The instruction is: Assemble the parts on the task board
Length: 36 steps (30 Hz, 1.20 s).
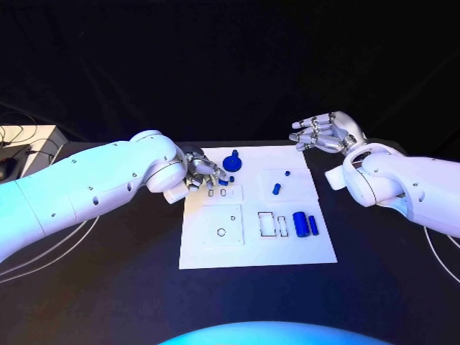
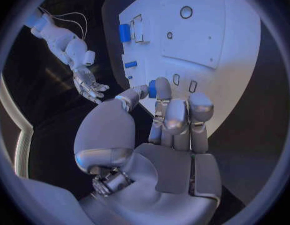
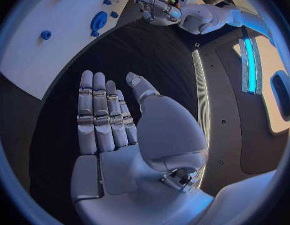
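Two hands: left hand (image 1: 203, 175) pinching a small blue part (image 2: 152, 88) over the task board (image 1: 292, 255), right hand (image 1: 324, 133) spread.

Left hand (image 1: 202, 175) hides part of task board (image 1: 253, 248) edge in head view; we cannot tell what small blue part (image 2: 152, 88) at its fingertips is, but it is pinched; right wrist view cuts task board at rim; small blue pieces (image 3: 46, 35) there too small to identify.
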Each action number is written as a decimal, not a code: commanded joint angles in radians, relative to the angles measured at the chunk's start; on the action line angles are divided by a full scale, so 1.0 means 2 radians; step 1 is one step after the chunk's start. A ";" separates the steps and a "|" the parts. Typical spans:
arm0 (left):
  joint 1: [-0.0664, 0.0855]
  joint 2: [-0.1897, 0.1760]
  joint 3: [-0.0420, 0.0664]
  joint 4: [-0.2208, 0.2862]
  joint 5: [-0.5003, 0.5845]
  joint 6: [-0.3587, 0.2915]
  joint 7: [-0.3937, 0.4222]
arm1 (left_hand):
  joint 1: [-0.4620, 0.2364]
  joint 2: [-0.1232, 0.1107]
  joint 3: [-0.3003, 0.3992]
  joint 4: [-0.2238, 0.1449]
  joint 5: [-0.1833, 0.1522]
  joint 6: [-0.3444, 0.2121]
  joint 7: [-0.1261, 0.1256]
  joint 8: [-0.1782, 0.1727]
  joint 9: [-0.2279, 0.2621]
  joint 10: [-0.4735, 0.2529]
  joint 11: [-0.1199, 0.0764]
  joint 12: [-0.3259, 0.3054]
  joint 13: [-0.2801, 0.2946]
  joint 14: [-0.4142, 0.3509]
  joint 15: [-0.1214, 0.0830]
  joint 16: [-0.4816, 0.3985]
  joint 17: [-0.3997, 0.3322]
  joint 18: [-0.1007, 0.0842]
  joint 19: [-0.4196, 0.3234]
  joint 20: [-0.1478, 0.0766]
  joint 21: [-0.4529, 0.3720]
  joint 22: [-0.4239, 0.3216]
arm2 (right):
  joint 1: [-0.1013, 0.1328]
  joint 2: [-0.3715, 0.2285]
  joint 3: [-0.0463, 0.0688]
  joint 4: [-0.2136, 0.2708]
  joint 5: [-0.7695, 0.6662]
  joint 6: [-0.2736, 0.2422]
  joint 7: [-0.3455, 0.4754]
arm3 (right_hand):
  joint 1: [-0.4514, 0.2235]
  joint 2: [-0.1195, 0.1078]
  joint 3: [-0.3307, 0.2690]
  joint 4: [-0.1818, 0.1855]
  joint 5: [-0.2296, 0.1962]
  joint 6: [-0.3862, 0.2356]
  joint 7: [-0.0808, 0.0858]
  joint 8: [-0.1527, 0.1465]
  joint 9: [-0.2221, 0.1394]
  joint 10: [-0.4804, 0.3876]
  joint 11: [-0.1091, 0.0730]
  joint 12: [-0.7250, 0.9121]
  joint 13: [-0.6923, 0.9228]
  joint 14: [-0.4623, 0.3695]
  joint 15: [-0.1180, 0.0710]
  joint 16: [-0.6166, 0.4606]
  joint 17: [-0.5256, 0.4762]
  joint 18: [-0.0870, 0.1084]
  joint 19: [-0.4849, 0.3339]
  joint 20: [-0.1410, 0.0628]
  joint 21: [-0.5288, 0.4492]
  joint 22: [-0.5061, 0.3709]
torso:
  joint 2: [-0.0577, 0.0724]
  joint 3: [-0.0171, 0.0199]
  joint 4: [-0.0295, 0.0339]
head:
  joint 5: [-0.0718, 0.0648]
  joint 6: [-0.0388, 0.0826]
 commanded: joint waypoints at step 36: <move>-0.007 0.030 -0.026 -0.018 -0.088 -0.029 -0.012 | 0.028 -0.006 0.017 -0.037 0.002 0.082 -0.039 -0.024 0.094 0.070 -0.021 -0.043 -0.078 -0.004 -0.009 0.005 -0.029 -0.017 0.013 -0.007 -0.005 0.018 | -0.001 0.001 0.000 0.000 0.002 0.004 0.007 | -0.006 -0.005 0.003 0.003 0.011 -0.004 0.000 -0.002 0.000 -0.003 0.001 -0.001 -0.001 -0.005 0.001 -0.001 -0.001 0.003 -0.004 0.000 0.003 -0.001 | 0.002 0.0007 -0.0012 | 0.004 -0.003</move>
